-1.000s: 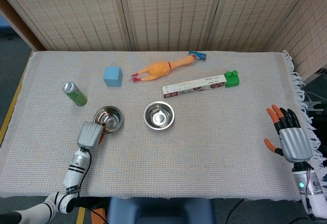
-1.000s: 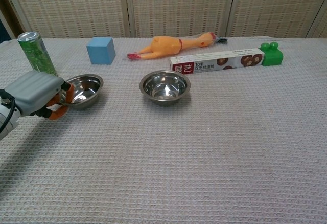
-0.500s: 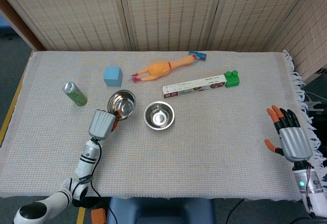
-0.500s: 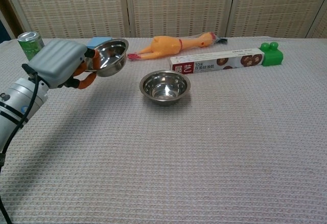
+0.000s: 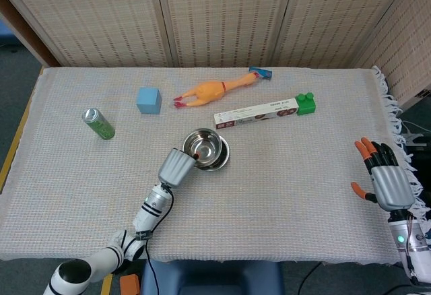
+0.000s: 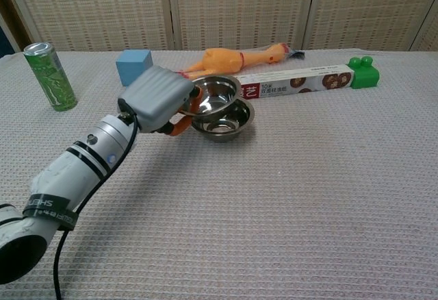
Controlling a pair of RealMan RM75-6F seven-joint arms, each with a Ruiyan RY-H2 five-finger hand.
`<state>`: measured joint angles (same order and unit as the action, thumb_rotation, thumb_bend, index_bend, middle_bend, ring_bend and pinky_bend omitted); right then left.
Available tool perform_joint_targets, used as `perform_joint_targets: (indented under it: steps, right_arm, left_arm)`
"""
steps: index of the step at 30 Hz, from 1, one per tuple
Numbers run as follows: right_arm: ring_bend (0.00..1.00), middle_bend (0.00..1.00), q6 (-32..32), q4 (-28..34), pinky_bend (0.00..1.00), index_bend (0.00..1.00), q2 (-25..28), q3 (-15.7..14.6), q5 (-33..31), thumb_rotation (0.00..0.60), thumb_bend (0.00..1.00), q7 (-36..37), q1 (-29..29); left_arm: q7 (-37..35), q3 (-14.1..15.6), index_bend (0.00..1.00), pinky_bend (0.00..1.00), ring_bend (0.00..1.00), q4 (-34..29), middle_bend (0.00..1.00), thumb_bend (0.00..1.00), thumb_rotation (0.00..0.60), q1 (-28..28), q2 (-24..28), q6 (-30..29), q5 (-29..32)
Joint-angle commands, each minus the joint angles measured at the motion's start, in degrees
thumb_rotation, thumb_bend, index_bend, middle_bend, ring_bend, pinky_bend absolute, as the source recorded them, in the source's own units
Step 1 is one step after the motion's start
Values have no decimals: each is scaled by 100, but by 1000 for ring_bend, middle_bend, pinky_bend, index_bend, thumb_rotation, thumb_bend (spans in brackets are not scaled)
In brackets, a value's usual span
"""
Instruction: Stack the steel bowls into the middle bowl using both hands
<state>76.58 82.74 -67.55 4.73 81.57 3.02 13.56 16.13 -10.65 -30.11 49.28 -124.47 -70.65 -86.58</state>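
Note:
My left hand [image 6: 159, 101] [image 5: 177, 167] grips a steel bowl [image 6: 217, 94] [image 5: 203, 145] by its near rim and holds it just above the middle bowl [image 6: 229, 123] [image 5: 219, 161], overlapping it. The held bowl is tilted slightly and sits offset toward the left of the middle bowl. Whether the two bowls touch cannot be told. My right hand [image 5: 385, 177] hovers at the table's right edge, fingers spread, holding nothing; only the head view shows it.
A green can [image 6: 49, 77] stands at the left. A blue cube [image 6: 133, 66], a rubber chicken [image 6: 236, 59], a long box [image 6: 295, 82] and a green block [image 6: 363, 72] lie behind the bowls.
My left hand has lifted the bowl off the table on the left and carried it rightward until it hangs over the middle bowl. The right hand has barely moved.

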Motion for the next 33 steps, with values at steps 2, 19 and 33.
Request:
perform_joint_targets:
  steps: [2,19,33]
  right_arm:
    - [0,0,54,31,0,0,42,-7,60,600,177,43,-32]
    - [0,0,207,145,0,0,236,37,22,600,178,43,-198]
    - [0,0,465,557,0,0,7,74,-518,600,134,-1304,-484]
  left_arm:
    - [182,66,520,1000,1000,146,1000,567,600,83,-101,121,6]
    - [1224,260,0,909,689,-3665,512,384,600,-1059,2115,-17,577]
    - [-1845,1217,0,215,0,-5973,0,378,600,-3941,5957,-1662,1197]
